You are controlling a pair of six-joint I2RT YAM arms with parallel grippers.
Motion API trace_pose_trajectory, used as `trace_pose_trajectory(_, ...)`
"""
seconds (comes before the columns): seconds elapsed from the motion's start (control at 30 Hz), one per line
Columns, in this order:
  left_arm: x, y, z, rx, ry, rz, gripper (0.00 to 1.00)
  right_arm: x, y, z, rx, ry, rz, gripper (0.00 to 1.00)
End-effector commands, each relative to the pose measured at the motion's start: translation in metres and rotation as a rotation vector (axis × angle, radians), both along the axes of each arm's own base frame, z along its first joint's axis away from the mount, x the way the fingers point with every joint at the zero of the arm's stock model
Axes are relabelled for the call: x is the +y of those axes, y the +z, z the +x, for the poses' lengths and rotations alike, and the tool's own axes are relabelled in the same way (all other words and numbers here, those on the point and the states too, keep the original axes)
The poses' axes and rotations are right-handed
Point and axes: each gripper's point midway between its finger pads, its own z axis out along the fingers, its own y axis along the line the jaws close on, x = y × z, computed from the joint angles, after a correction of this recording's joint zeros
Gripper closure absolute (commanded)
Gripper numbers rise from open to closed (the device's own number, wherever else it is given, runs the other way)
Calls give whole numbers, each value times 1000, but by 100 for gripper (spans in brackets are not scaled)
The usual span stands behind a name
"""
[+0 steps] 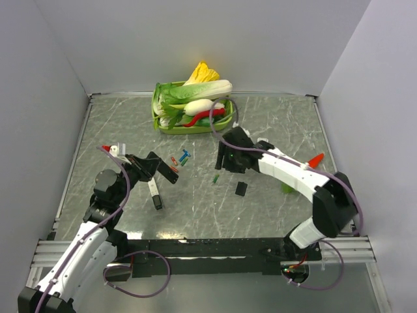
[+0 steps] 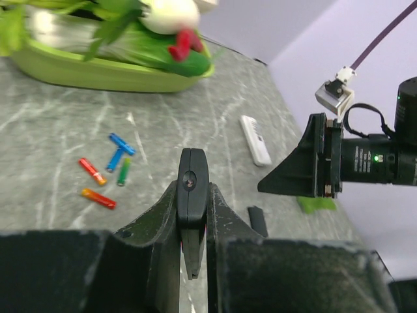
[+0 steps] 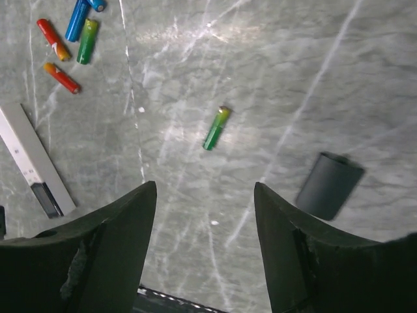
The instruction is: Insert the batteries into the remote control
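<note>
Gripper [image 2: 193, 218]: clamped on a slim black plastic remote control [image 2: 193, 186], held edge-on.
Ahead-left: small blue, green and red cylindrical batteries [image 2: 116, 158], loose on the grey marble worktop [image 2: 52, 124].
Ahead-right: long white plastic remote [image 2: 255, 140].
Just right: small black rectangular cover [image 2: 257, 220].

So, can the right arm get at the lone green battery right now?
Probably yes. The right gripper hangs open close to the lone green battery, nothing lies between them, and the black cover sits apart to one side.
</note>
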Motion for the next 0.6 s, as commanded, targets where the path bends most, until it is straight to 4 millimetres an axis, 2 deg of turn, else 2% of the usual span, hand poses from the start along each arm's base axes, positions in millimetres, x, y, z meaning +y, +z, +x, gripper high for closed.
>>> trace_pose_trajectory(0.0, 16, 7, 7, -31, 100, 4, 99, 17, -6, 7, 68, -72, -10, 33)
trace_pose_trajectory(0.1, 17, 8, 7, -33, 107, -5, 99, 25, -21, 7, 112, -84, -16, 37)
trace_pose_trajectory(0.23, 14, 8, 5, -38, 97, -14, 99, 27, -49, 7, 180, -111, -55, 43)
trace_pose_trajectory(0.33, 12, 9, 3, -42, 87, -19, 99, 27, -62, 7, 210, -128, -71, 47)
trace_pose_trajectory(0.57, 6, 7, 0, -42, 64, -42, 99, 31, -76, 4, 249, -131, -79, 55)
